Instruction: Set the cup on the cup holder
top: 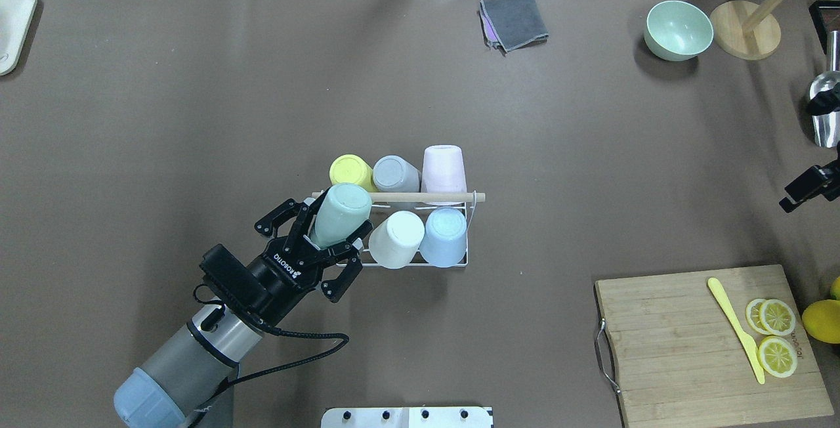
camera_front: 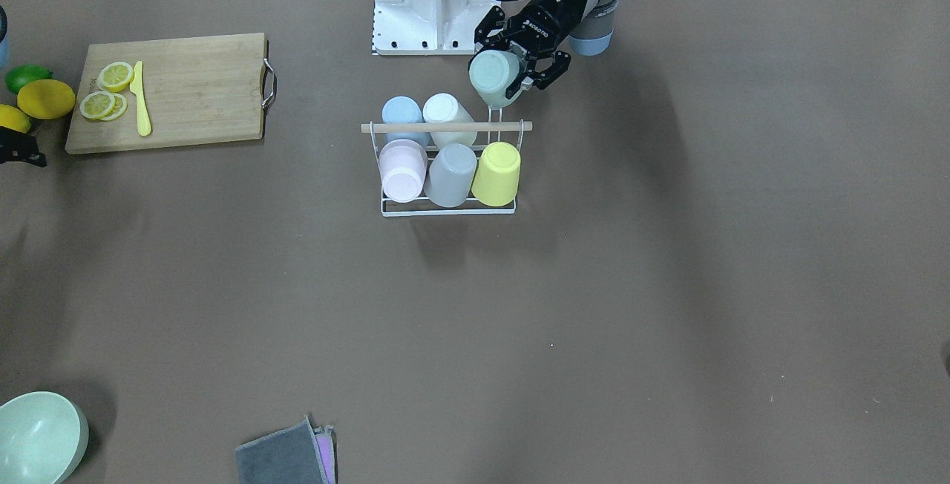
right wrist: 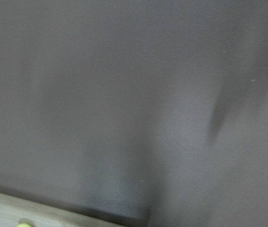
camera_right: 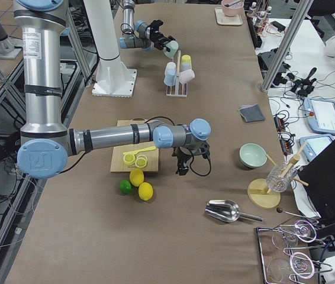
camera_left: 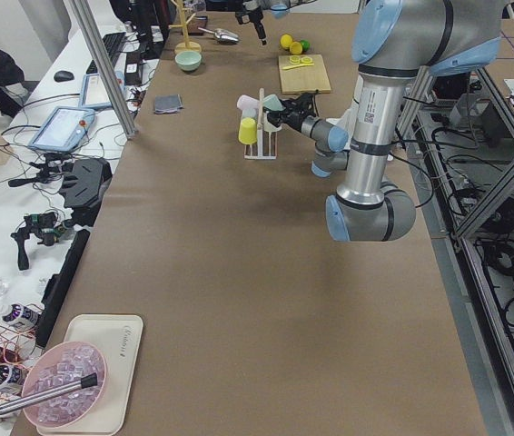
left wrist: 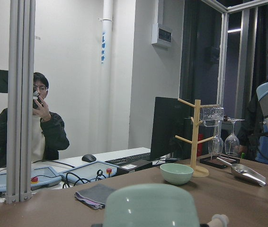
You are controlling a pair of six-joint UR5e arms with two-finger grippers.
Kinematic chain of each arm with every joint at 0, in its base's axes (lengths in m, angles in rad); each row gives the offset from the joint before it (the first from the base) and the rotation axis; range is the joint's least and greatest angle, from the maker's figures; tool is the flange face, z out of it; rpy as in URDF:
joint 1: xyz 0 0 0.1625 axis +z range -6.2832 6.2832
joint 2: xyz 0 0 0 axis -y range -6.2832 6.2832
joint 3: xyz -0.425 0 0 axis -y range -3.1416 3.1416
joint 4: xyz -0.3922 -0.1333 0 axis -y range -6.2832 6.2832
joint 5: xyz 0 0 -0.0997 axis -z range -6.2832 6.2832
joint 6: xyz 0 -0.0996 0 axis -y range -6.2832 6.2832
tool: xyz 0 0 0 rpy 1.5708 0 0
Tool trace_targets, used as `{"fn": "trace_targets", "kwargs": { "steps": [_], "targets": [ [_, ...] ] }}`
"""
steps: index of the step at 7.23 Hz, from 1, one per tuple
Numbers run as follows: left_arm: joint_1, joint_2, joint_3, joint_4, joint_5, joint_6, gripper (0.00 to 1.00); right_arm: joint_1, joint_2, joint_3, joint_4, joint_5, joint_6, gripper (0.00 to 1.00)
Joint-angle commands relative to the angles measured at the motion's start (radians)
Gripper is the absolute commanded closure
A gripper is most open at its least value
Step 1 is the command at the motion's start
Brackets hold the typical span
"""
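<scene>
Jaws of left arm (top: 216, 329), half-spread, clamp mint cup (top: 340, 213) above cup holder (top: 407, 196).

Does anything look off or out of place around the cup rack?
Nothing is spilled or damaged. Only the mint cup is unsettled: it leans tilted over the end of the cup holder, in the left gripper.

- Left arm (top: 190, 352): grey tubes, pale blue joint caps, and a white printed label on the upright tube.
- Left gripper (top: 328, 228): black, with linked fingers and white "ROBOTIQ" lettering. A black camera block sits at its 7 o'clock in the overhead view.
- Cable (top: 328, 335): thin and black, looping from the wrist's 5 o'clock.
- Right arm (camera_right: 114, 137): the same grey tubes and blue caps.
- Base (camera_front: 427, 1): white pedestal with dark screws along its plate.
</scene>
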Motion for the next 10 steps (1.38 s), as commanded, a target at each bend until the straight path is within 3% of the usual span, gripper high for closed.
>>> {"fn": "trace_targets", "kwargs": {
  "steps": [1,4,10],
  "targets": [
    [0.0,0.0,0.007,0.0,0.0,0.001,1.0,0.071,-0.056,-0.005,0.104,-0.033,0.155,0.06],
    [0.0,-0.005,0.013,0.003,0.0,0.001,1.0,0.11,-0.064,0.004,0.109,-0.021,0.341,0.03],
    [-0.017,-0.014,0.038,0.001,0.0,0.001,1.0,0.179,-0.059,-0.028,0.095,-0.074,0.356,0.01]
  ]
}}
